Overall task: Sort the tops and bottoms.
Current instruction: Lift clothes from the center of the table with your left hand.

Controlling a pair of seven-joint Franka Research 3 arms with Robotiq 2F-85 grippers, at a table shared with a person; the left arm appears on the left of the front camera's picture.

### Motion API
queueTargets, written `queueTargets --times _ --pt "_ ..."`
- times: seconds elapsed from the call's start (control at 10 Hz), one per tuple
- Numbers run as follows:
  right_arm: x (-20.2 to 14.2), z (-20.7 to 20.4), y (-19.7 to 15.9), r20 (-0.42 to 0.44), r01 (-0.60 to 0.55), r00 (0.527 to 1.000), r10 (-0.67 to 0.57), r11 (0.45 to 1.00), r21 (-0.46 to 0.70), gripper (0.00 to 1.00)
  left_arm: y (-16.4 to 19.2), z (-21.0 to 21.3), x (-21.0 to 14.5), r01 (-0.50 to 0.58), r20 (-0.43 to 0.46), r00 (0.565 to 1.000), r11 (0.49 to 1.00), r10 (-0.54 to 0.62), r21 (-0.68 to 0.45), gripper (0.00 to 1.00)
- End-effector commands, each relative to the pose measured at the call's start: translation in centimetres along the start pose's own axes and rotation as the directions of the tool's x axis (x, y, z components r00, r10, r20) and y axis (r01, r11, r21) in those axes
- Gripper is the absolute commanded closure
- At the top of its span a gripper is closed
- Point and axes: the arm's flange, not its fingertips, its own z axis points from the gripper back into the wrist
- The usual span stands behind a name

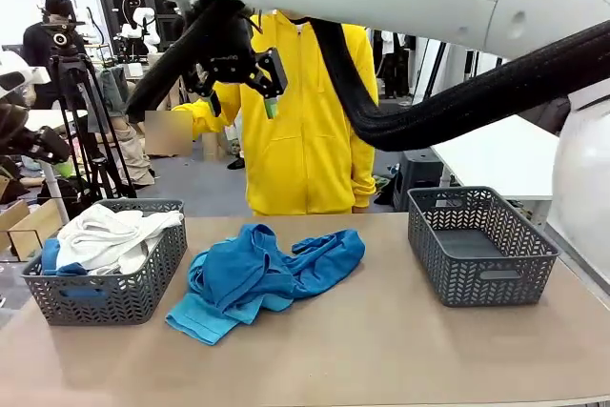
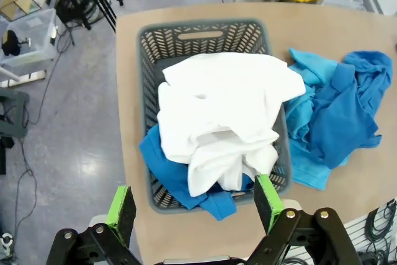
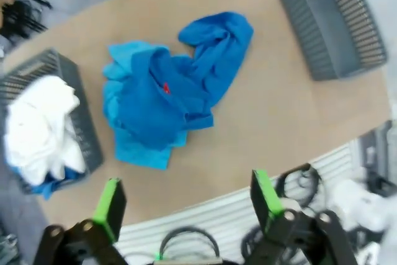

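- White garment (image 2: 223,103) lies crumpled on top of a royal blue garment (image 2: 167,172) inside the left basket (image 2: 205,34), a grey mesh one at the robot's left end of the worktop (image 1: 381,350). The blue cloth spills over that basket's rim on the robot's side.
- Turquoise garment (image 1: 205,316) and a second royal blue garment (image 1: 248,269) lie tangled in one pile on the worktop, just beside the left basket and between it and the right basket (image 1: 534,235).
- Right basket stands at the worktop's other end, well apart from the pile.
- Left tool (image 2: 194,203) hangs high above the left basket, its green pads spread wide, holding nothing.
- Right tool (image 3: 189,202) hangs high above the pile, likewise spread wide and holding nothing.
- Yellow hoodie (image 1: 305,131) marks a person standing at the far side.
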Motion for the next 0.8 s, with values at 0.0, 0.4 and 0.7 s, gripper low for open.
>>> queueTargets --times 0.0,0.4,0.7 --pt "2.0 -2.4 -7.4 0.006 -0.038 0.999 0.038 0.998 0.047 0.0 -3.5 -1.4 -0.3 0.057 0.006 0.998 0.998 -0.057 -0.018 0.0" --pt "0.5 -7.8 -24.6 0.074 0.035 0.996 -0.044 0.993 0.116 0.0 -14.2 -7.0 0.3 0.291 -0.118 0.95 0.957 -0.29 -0.012 0.0" --pt "-0.2 -11.2 -31.3 -0.003 0.207 0.978 -0.209 0.966 0.152 0.0 -21.4 -11.2 1.1 0.36 -0.127 0.923 0.932 -0.363 -0.041 0.0"
